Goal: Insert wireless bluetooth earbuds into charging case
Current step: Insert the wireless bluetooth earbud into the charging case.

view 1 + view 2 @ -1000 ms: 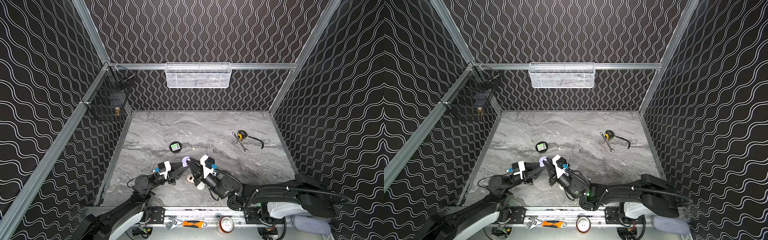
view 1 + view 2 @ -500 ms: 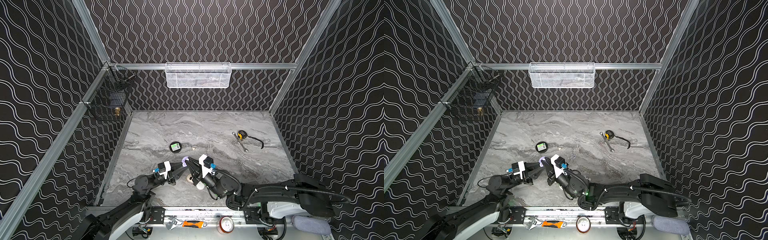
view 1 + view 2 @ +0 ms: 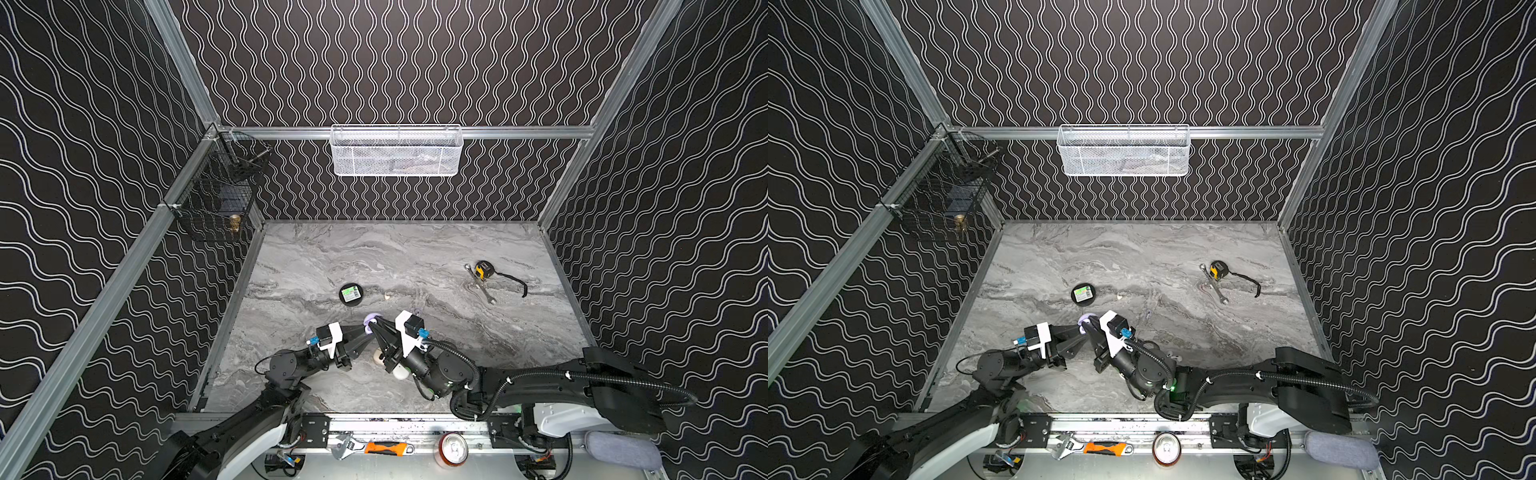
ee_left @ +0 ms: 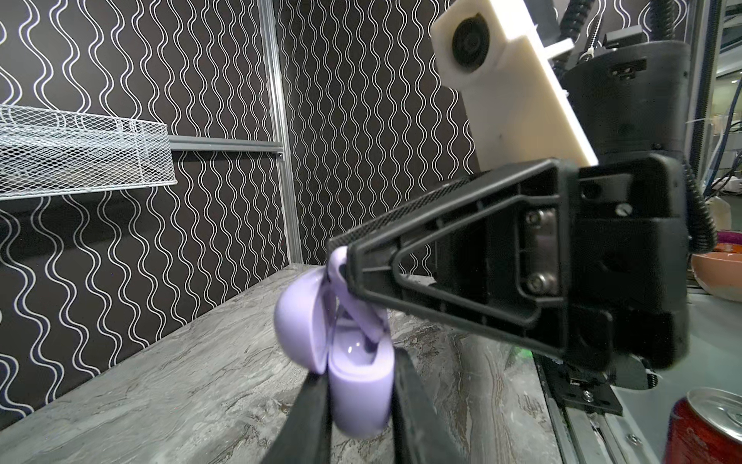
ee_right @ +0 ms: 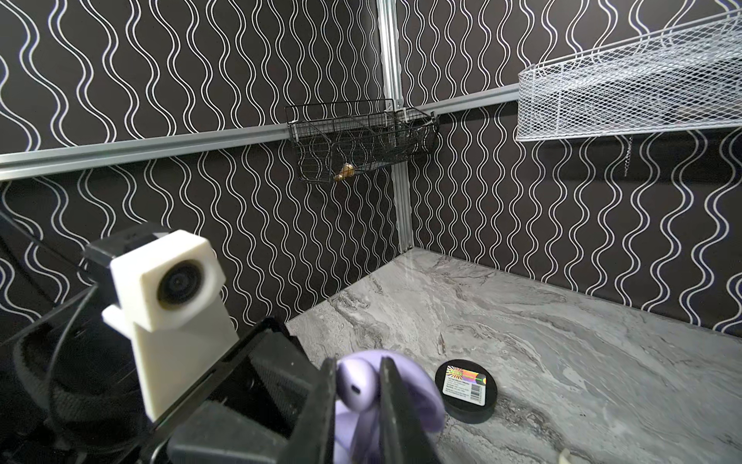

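My left gripper [image 4: 359, 373] is shut on a lilac charging case [image 4: 359, 395] with its lid hinged open, held a little above the marble table. My right gripper [image 5: 358, 363] is shut on a lilac earbud [image 5: 356, 385], whose stem [image 4: 359, 317] reaches down into the case's opening. In both top views the two grippers meet tip to tip at the case [image 3: 371, 321] [image 3: 1084, 322], near the table's front middle. A cream earbud [image 3: 388, 296] lies loose on the table just behind them. Cream [image 3: 379, 356] and white [image 3: 400, 371] cases sit partly hidden under the right arm.
A black round tin [image 3: 351, 294] lies just behind the grippers. A tape measure [image 3: 483, 270] and a wrench [image 3: 484, 289] lie at the right rear. A white mesh basket [image 3: 397, 151] hangs on the back wall and a black wire basket [image 3: 220, 199] on the left wall.
The right gripper has edged slightly left toward the case with the earbud. The left gripper and the case have stayed put.
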`<state>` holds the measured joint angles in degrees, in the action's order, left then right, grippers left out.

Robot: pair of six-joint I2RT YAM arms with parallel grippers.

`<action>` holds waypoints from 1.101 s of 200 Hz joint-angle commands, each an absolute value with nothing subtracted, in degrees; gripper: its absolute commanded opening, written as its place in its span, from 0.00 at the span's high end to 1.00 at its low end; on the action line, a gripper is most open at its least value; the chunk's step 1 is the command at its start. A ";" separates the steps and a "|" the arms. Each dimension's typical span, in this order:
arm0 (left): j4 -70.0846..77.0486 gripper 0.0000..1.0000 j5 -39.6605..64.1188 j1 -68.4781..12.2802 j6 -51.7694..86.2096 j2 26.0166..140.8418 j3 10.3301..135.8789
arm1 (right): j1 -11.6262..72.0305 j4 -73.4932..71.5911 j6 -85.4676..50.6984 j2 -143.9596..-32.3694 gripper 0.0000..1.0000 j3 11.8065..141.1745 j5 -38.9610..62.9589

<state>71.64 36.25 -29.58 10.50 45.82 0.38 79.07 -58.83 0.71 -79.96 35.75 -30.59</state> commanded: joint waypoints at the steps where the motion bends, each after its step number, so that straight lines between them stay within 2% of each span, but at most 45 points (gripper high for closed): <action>1: 73.49 1.00 36.16 -29.58 10.29 45.92 0.76 | 79.13 -60.85 1.44 -79.72 0.88 35.42 -31.54; 78: 74.09 1.00 36.46 -29.56 10.36 46.24 0.65 | 79.10 -61.35 2.81 -75.72 0.88 33.57 -33.70; 220: 73.78 1.00 36.18 -29.62 12.04 45.71 0.97 | 79.11 -62.36 3.16 -78.21 0.90 32.76 -33.19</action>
<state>72.18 36.64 -29.58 11.05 45.76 0.40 79.07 -60.71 2.42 -78.48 33.52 -33.63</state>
